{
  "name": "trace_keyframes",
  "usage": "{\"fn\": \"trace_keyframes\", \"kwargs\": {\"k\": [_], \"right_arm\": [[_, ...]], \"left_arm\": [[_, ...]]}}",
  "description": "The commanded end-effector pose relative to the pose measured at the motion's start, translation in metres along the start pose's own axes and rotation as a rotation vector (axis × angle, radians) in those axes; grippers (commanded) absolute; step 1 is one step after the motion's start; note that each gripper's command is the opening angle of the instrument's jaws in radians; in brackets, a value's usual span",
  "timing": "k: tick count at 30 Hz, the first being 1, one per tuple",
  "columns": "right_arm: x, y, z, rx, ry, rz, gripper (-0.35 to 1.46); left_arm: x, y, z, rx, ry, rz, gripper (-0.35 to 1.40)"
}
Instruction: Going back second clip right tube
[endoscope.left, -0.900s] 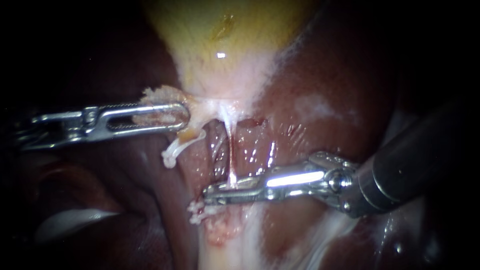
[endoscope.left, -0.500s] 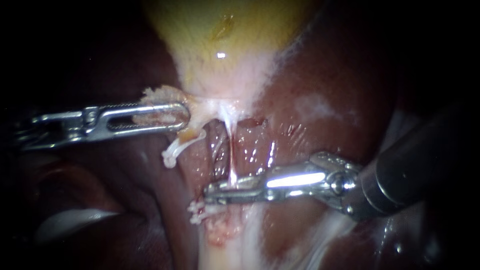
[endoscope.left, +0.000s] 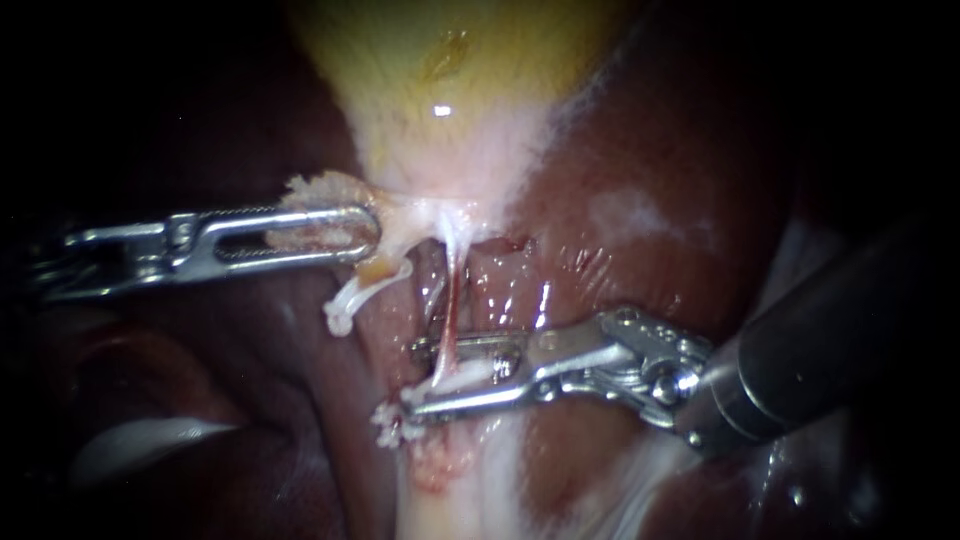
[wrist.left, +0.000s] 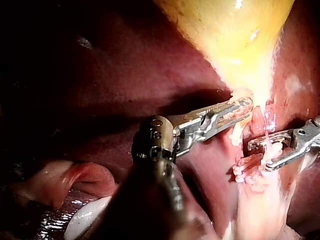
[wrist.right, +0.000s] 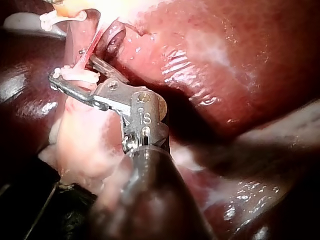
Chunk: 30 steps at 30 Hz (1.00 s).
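The right instrument (endoscope.left: 415, 376) stands with its jaws apart, a plain gap between them, gripping nothing. The thin pale-red tube (endoscope.left: 452, 290) runs down from the gallbladder (endoscope.left: 450, 80) and passes straight between those jaws, near their tips. Inside the gap, across the tube and against the lower jaw, lies a white piece (endoscope.left: 465, 377). I take it for the clip the task names, though I cannot tell whether it is closed on the tube. Just past the lower jaw's tip sits a beaded white bit (endoscope.left: 390, 430), too small to identify. The left instrument (endoscope.left: 365, 232) is clamped on a frayed fringe (endoscope.left: 320, 188) at the gallbladder's neck, well apart from the right jaws. As I judge it, the placing is done, since the jaws stand open around the white piece, and only the retreat is left. The jaws straddle the tube, so the right instrument must draw back along its own shaft line, clear of tube and liver (endoscope.left: 640, 200), without snagging the white piece.
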Motion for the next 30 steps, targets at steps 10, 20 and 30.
{"fn": "trace_keyframes", "kwargs": {"k": [10,20,30], "right_arm": [[-0.0002,-0.0015,0.0001,0.059,-0.020,-0.059,0.50],[0.0000,0.0017,-0.0010,-0.038,0.003,-0.097,0.50],[-0.0008,0.0031,-0.0035,-0.096,-0.004,-0.263,0.50]], "left_arm": [[0.0000,0.0000,0.0000,0.000,0.000,0.000,-0.35],[0.0000,0.0000,0.0000,-0.001,0.000,0.000,-0.35],[0.0000,0.0000,0.0000,-0.001,0.000,0.000,-0.35]]}}
